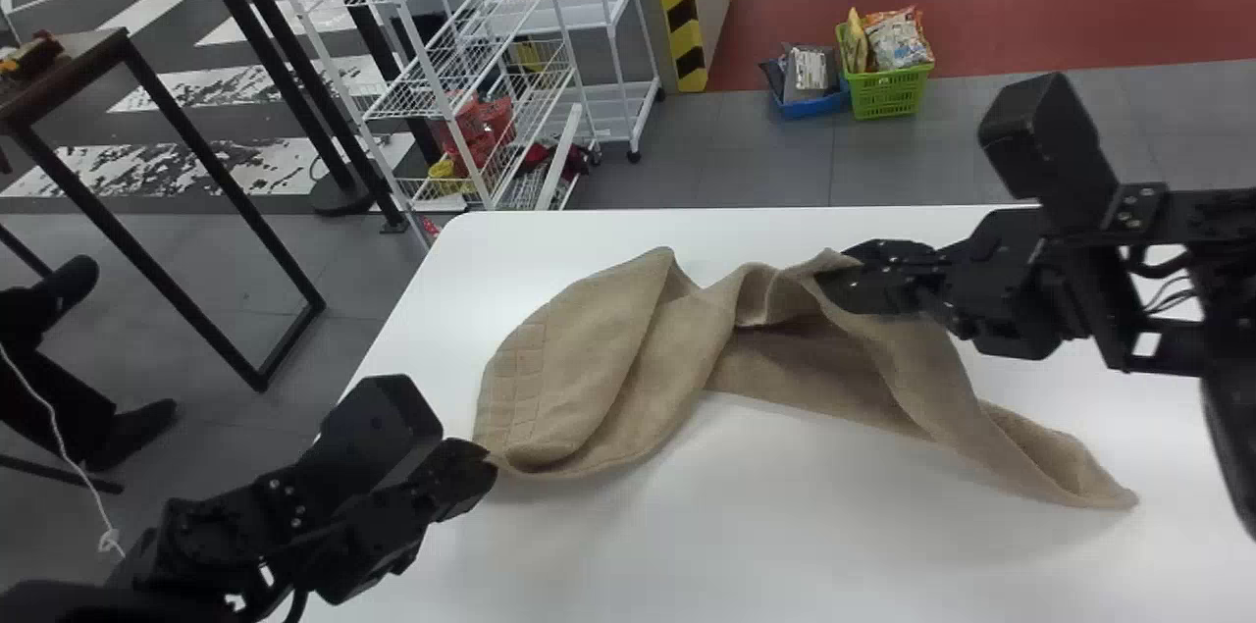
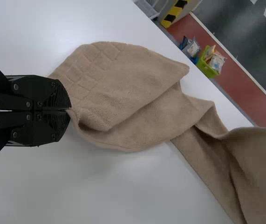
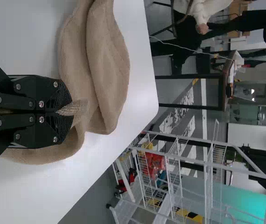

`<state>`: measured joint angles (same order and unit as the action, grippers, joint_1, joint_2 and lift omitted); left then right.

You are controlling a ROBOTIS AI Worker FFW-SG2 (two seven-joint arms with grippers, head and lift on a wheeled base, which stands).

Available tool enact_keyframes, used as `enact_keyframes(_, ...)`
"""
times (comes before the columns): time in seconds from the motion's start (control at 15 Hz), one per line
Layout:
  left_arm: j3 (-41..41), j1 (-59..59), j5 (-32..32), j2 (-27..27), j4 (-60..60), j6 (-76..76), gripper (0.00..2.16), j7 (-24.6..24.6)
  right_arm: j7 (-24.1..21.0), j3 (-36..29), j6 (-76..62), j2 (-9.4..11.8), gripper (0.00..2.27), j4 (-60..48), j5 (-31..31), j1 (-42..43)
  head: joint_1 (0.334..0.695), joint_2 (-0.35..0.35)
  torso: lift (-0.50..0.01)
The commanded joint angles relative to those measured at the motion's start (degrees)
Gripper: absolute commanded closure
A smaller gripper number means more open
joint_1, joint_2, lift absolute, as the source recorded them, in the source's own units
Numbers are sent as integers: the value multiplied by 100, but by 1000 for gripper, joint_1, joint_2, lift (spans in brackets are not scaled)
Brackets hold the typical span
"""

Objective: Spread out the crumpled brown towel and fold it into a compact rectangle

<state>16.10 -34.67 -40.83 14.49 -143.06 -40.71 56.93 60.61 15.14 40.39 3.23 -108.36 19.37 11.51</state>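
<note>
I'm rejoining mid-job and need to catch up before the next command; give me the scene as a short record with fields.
towel: brown, partly drawn out across the table, still rumpled, not a rectangle
left gripper: at the towel's left end, shut on its edge
right gripper: shut on a pinch of towel, along its far side
loose end: trails past the right gripper, toward the robot's right
surface: white table
beyond table: white wire rack; green basket with packets, on the floor

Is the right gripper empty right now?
No, the right gripper has a pinched bit of the brown towel between its closed fingertips.
</note>
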Motion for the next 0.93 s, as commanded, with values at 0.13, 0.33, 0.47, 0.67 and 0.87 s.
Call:
enact_keyframes(0.13, 332, 66, 295, -7, -2, -4, 1791, 12, 496, -926, 282, 758, 1288, -827, -460, -316, 695, 350, -127)
enact_keyframes(0.33, 420, 136, 365, -42, -20, -4, 1791, 47, 593, -1506, 352, 987, 1288, -1038, -733, -439, 695, 350, -127)
enact_keyframes(0.47, 376, 127, 392, -113, -11, -4, 1791, 47, 812, -1866, 334, 1075, 1288, -1161, -900, -536, 695, 313, -127)
enact_keyframes(0.67, 201, 101, 400, -121, -20, 14, 1791, 82, 1700, -2341, -105, 1189, 1288, -1319, -1031, -703, 695, 279, -127)
enact_keyframes(0.87, 148, 224, 400, -174, -28, -4, 1791, 91, 1682, -2727, -158, 1321, 1288, -1381, -1330, -729, 695, 240, -127)
